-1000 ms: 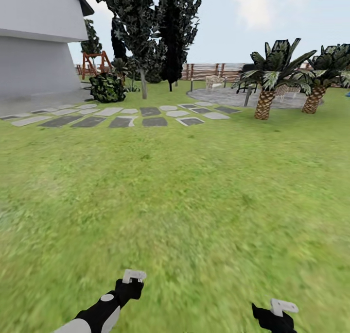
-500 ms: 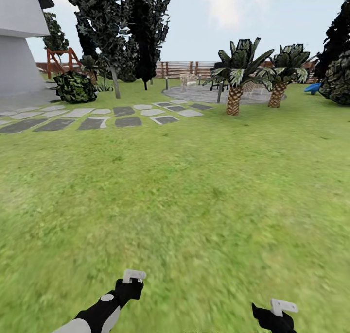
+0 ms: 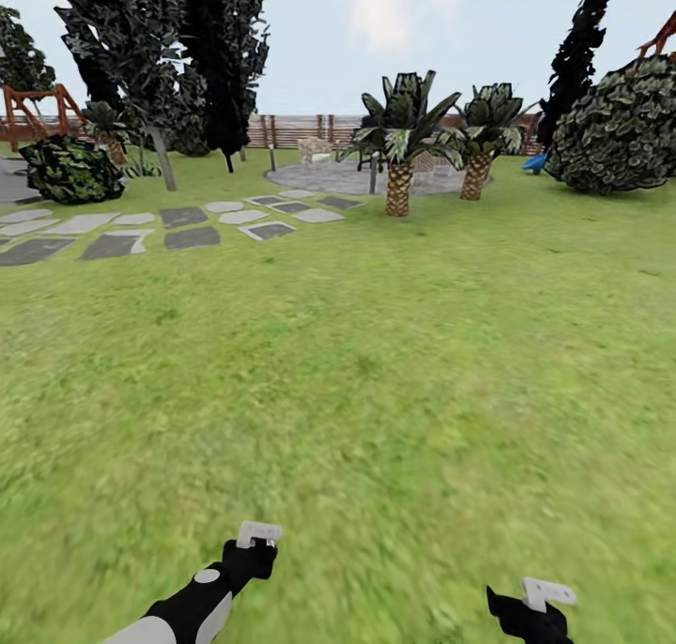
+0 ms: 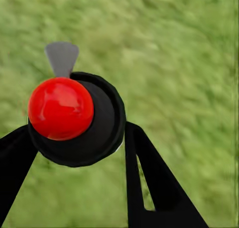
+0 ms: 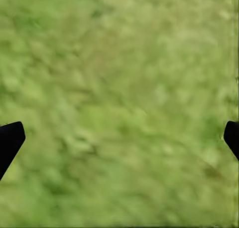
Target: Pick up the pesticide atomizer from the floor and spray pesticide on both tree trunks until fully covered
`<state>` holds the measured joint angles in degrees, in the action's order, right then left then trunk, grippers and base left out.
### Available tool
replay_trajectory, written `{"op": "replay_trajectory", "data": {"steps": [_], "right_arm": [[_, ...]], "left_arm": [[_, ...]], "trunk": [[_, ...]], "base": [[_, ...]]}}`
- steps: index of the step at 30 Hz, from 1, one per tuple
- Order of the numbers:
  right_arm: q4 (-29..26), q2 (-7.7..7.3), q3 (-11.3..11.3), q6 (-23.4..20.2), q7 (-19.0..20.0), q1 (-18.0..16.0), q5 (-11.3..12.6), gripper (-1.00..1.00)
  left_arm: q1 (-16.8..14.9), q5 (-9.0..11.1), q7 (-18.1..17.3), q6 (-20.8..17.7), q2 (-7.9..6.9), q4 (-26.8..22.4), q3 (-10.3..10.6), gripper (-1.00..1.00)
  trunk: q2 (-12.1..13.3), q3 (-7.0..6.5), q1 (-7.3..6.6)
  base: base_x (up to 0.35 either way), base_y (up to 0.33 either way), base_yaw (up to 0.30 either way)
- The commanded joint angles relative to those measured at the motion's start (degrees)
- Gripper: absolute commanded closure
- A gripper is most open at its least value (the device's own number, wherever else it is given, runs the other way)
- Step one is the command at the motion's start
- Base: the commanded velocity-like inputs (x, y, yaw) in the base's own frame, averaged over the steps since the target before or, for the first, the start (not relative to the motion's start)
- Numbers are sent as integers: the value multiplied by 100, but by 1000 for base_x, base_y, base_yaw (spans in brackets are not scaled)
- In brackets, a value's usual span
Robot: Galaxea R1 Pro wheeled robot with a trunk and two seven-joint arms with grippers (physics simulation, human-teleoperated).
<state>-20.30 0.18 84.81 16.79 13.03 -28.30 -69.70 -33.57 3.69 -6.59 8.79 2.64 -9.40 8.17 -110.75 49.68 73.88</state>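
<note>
My left fingers [image 4: 149, 178] grip the pesticide atomizer [image 4: 102, 125], my right fingers [image 5: 9, 138] are open, so I should keep turning right toward the two palms.

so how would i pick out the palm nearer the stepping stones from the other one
Start at the round grey paved patch in front of the wooden fence, far across the lawn. Two short palms stand at its near edge; the one you want is the left of the pair, closer to the stepping stones. It stands a little nearer the camera than its neighbour.
</note>
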Motion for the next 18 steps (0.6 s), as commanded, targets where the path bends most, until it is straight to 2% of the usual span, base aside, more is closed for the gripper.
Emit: {"op": "replay_trajectory", "data": {"steps": [1,18], "right_arm": [[0,0,0,0,0,0,0,-100],[0,0,0,0,6,1,0,-100]], "left_arm": [[0,0,0,0,0,-1,0,100],[0,0,0,0,0,-1,0,100]], "trunk": [[0,4,0],[0,41,0]], "base": [[0,-276,-278],[0,-276,-286]]}}
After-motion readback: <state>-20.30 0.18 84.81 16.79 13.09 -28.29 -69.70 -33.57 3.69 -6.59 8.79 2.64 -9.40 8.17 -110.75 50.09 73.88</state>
